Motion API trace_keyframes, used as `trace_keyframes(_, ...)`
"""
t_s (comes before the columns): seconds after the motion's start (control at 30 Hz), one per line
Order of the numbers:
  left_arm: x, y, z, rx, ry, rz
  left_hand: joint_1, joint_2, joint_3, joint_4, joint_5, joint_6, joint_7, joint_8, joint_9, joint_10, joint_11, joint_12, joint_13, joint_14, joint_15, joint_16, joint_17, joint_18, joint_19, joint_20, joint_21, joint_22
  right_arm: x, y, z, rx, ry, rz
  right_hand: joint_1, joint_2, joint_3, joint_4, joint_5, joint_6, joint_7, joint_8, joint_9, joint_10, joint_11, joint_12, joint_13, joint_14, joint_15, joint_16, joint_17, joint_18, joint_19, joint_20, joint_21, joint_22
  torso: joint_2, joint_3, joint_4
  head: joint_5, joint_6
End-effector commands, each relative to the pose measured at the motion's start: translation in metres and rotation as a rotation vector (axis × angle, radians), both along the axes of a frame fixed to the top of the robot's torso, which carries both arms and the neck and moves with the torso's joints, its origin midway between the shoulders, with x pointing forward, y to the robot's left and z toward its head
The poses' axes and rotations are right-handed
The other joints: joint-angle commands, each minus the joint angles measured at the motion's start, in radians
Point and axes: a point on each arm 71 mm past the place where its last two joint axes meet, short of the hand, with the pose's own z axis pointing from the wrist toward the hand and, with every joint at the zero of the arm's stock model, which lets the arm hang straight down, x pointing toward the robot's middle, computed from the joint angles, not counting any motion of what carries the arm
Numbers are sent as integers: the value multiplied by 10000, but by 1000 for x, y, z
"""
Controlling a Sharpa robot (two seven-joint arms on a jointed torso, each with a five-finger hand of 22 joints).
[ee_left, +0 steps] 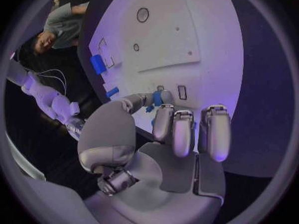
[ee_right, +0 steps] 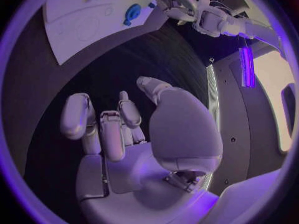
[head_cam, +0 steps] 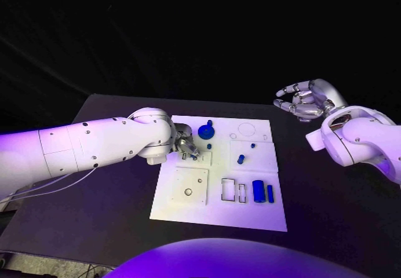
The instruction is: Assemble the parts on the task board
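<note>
The left arm reaches in across the table (head_cam: 100,202), its elbow bent so the forearm crosses the far part of the left edge of the white board (head_cam: 251,217), and the left hand (head_cam: 185,145) hangs fingers-down over the board's upper left part. In the left wrist view the thumb and a fingertip (ee_left: 163,98) meet on a small blue peg (ee_left: 157,99), pinching it just above the board (whether the peg touches the surface I cannot tell), while the other fingers hang straight and close together.

The right arm is folded back at the table's far right corner, well apart from the board. The right hand (head_cam: 306,99) is raised above the table with its fingers loosely curled and separated, holding nothing; the right wrist view shows the palm bare.

On the board lie a round blue disc (head_cam: 206,132) near the far edge, just beside the left hand, a short blue pin (head_cam: 240,158) near the middle, and a blue block (head_cam: 258,191) with a thin blue bar (head_cam: 270,193) beside it toward the near right. Outlined rectangular slots (head_cam: 228,190) sit left of the block.

No writing or label can be read anywhere.
</note>
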Motion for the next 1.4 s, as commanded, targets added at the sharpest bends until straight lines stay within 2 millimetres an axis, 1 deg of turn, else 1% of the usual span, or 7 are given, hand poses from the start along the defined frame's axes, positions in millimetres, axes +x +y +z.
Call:
trace_keyframes(0.03, -4, 0, -5, -42, 399, 110, 43, 118, 1674, -1660, 2, 23, -52, 55, 12, 110, -45, 43, 743, 1076, -67, 36, 2635, -177, 589, -68, 56, 2096, 0, -1, 0, -68, -29, 68, -50, -9, 27, -3, 37, -61, 4, 34, 10, -20, 4, 15, -8, 564, 56, -43, 989, 157, -75, -7, -37, 559, 3, 2, 5, 0, 0)
trace_keyframes(0.23, -4, 1, -2, -292, 497, 266, 48, 140, 1704, -1666, -83, 8, -55, 57, 4, 109, -50, 31, 732, 1076, -66, 36, 2635, -176, 586, -70, 51, 2094, 1, -2, -1, -79, -32, 18, -50, -9, 27, -3, 37, -61, 4, 34, 10, -20, 4, 15, -8, 564, 56, -43, 989, 157, -75, -7, -37, 559, -4, -6, -1, -20, -15)
trace_keyframes(0.3, -4, 1, -1, -343, 500, 294, 50, 144, 1710, -1667, -109, 4, -55, 57, 1, 110, -51, 31, 731, 1076, -65, 36, 2635, -174, 583, -70, 47, 2090, 1, -3, -1, -81, -31, 8, -50, -9, 27, -3, 37, -61, 4, 34, 10, -20, 4, 15, -8, 564, 56, -43, 989, 157, -75, -7, -37, 559, -6, 4, -2, -25, -12)
trace_keyframes(0.53, -4, 1, 4, -336, 648, 210, 55, 158, 1733, -1673, -240, -12, -53, 54, -18, 105, -52, 8, 711, 1076, -61, 36, 2635, -172, 576, -69, 38, 2086, 2, -3, -1, -83, -24, -1, -74, -15, 56, -18, 44, -68, 4, 44, 13, -11, 4, 31, -2, 565, 55, -45, 991, 158, -76, -7, -48, 557, -6, 20, 8, -27, -26)
trace_keyframes(0.7, -3, 1, 5, -187, 684, 121, 60, 162, 1739, -1676, -268, -16, -53, 52, -23, 99, -52, -10, 697, 1076, -59, 36, 2635, -169, 569, -69, 28, 2078, 2, -3, -2, -85, -19, -3, -74, -15, 56, -18, 44, -68, 4, 44, 13, -11, 4, 31, -2, 565, 55, -45, 991, 158, -76, -7, -48, 557, -3, 8, 3, -23, -31)
trace_keyframes(1.1, 0, 2, 4, -3, 675, 51, 64, 164, 1743, -1678, -288, -19, -52, 50, -27, 99, -51, -11, 696, 1076, -59, 36, 2635, -169, 569, -69, 28, 2078, 2, -2, -2, -79, -8, 3, -74, -15, 56, -18, 44, -68, 4, 44, 13, -11, 4, 31, -2, 565, 55, -45, 991, 158, -76, -7, -48, 557, -3, 6, 8, -22, -31)
trace_keyframes(1.4, 2, -3, 4, -26, 581, 9, 64, 164, 1743, -1678, -288, -19, -52, 50, -27, 99, -51, -11, 696, 1076, -59, 36, 2635, -169, 569, -69, 28, 2078, 1, -1, -2, -72, 2, 25, -74, -15, 56, -18, 44, -68, 4, 44, 13, -11, 4, 31, -2, 565, 55, -45, 991, 158, -76, -7, -48, 557, -1, 4, 10, -17, -31)
